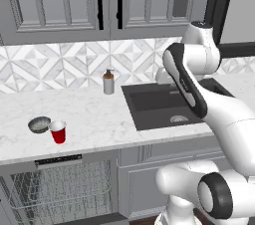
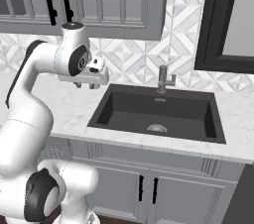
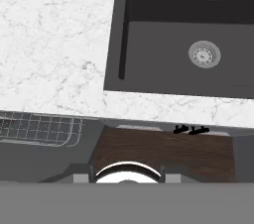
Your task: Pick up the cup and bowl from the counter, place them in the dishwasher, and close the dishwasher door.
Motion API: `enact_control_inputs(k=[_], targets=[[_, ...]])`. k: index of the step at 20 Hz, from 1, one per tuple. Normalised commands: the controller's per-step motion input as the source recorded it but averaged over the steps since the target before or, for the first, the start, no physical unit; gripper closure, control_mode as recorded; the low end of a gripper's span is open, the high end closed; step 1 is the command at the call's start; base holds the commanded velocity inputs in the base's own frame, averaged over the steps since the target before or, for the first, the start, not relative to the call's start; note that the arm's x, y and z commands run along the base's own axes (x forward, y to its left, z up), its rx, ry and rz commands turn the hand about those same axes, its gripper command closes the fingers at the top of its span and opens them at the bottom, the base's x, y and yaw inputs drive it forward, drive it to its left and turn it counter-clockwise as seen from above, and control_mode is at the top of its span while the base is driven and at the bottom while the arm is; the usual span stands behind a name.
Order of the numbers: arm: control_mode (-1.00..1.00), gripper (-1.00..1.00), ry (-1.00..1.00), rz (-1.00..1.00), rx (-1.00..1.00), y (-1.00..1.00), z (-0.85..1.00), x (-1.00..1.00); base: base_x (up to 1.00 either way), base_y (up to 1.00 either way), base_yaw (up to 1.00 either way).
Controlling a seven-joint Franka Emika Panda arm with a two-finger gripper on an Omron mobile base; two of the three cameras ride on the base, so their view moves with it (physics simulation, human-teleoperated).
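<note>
While nothing is held yet, the step in hand is judged to be the reach for the first dish. Going left to right in the left base view: the small shallow dark grey speckled bowl [image 1: 39, 124] sits on the long white marble-look counter [image 1: 94, 114] near its front edge, with the small red tapered plastic cup [image 1: 58, 132] just beside it on its right, the two touching or nearly so (I cannot tell which). Directly below them the dishwasher [image 1: 59, 161] stands with its grey wire rack [image 1: 62, 191] exposed. Further right are a grey soap dispenser bottle [image 1: 108, 82] and the black inset sink [image 1: 164, 104].

The two-finger gripper [image 2: 87, 85] hangs over the counter by the sink's left rim, well apart from both dishes; whether its jaws are spread or pressed together cannot be told.

To do this well, the arm should swing left and come down vertically over the cup, spanning its rim on the sides away from the bowl so a finger does not nudge the bowl.
</note>
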Motion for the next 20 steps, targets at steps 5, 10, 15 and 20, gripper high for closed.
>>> enact_control_inputs(k=[5,10,15,20], targets=[[-1.0,-1.0,-0.05,0.0,0.0,0.32,-0.19,-0.29,0.0,0.0,0.0],[-1.0,-1.0,-0.01,0.02,-0.03,1.0,-0.78,0.25,0.0,0.0,0.0],[-1.0,-1.0,0.0,0.0,-0.01,1.0,-0.45,0.86,0.0,0.0,0.0],[-1.0,-1.0,0.01,0.0,0.0,1.0,-0.35,0.94,0.0,0.0,0.0]])
